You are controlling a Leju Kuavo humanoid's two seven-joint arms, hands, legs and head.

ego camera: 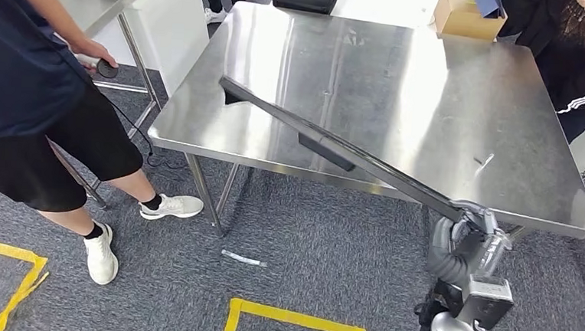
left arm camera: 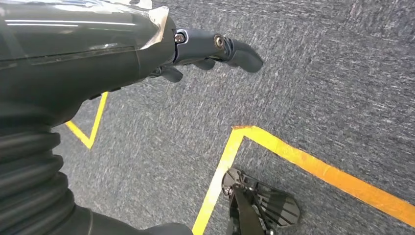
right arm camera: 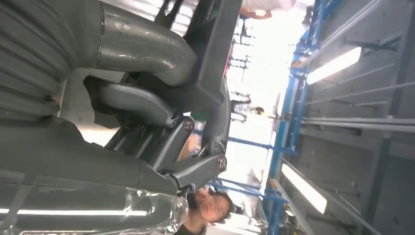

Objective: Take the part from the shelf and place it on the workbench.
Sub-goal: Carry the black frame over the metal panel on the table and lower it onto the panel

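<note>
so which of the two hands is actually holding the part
The right hand: it grips one end of the long black part, which slants out over the steel workbench. The left hand hangs over the carpet with nothing in it.

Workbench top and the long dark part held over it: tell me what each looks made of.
Workbench top: looks like brushed stainless steel, silver, with streaked reflections and glare. Long dark part, held by the right hand: matte black, thin and rigid, probably plastic or painted metal; the pictures leave that open.
</note>
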